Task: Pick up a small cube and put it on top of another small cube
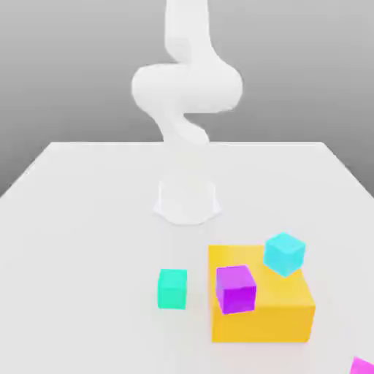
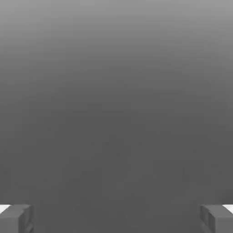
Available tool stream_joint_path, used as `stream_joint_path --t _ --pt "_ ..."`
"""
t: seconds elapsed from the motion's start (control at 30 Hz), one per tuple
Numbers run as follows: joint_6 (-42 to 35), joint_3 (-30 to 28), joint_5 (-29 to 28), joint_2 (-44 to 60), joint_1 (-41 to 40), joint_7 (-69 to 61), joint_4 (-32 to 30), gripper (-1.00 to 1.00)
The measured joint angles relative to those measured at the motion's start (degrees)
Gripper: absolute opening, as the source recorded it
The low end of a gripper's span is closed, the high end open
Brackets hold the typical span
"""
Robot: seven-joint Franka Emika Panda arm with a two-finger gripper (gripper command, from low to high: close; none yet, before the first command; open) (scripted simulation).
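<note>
Progress looks close to nil: nothing is grasped and no small cube sits on another. The gripper (image 2: pixel 116 218) has its fingers spread wide, with nothing between them, facing plain grey background rather than the table (image 1: pixel 88 219). The small magenta-pink cube (image 1: pixel 363 367) lies at the exterior view's lower right corner, well apart from the yellow block (image 1: pixel 263 314) that carries a violet cube (image 1: pixel 236 289) and a cyan cube (image 1: pixel 284 253); a teal cube (image 1: pixel 172 288) rests beside it. Reaching, grasping and stacking all remain
</note>
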Motion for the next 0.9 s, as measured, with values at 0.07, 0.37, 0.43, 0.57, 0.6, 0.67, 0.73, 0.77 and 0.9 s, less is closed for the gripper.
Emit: stream_joint_path --t 0.07,0.37,0.43,0.57,0.6,0.67,0.73,0.77,0.9 --pt "0.8 0.1 0.2 4.4 1.4 -2.0 0.9 0.00" --pt "4.3 1.5 1.0 23.2 6.4 -10.6 4.5 0.00" --pt "5.0 2.1 1.0 27.4 7.4 -12.4 5.3 0.00" --pt "6.6 3.4 0.7 35.7 9.4 -15.8 7.0 0.00" --pt "7.0 3.7 0.5 37.7 9.9 -16.6 7.4 0.00" --pt "7.7 4.2 0.0 41.9 11.2 -18.0 8.2 0.00" --pt "8.5 4.6 -0.6 46.1 12.1 -19.4 9.0 0.00" --pt "8.8 4.8 -0.9 48.2 12.5 -20.0 9.4 0.00" --pt "10.4 6.0 -2.6 56.5 13.9 -22.5 11.0 0.00"
